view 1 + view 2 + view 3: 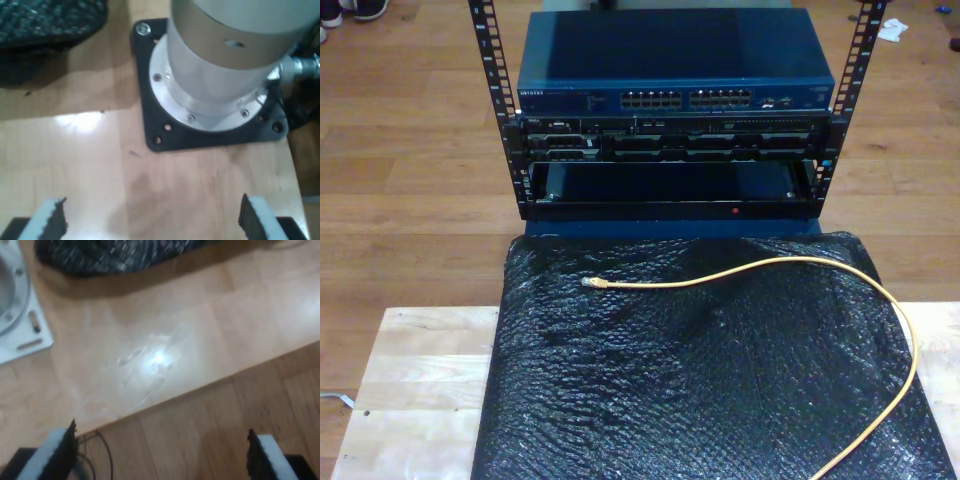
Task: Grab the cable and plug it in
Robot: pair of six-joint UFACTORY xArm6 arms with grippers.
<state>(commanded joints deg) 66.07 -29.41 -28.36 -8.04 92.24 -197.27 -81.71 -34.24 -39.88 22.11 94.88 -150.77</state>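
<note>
Lying ungrasped on the black mat [700,400], the cable [820,268] is pointing its plug [590,284] toward nine o'clock; the first gripper [152,220] and second gripper [162,455] are hanging open and empty, plugging pending.

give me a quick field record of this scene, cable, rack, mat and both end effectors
cable: yellow-orange cable lying loose on the mat, curving toward the exterior view's right
plug: clear tip on the mat, toward the exterior view's left, not plugged in
mat: black bubbly sheet over the wooden table
rack: blue switch with a port row behind the mat
first end effector: open, empty, above the table by an arm base
second end effector: open, empty
</note>
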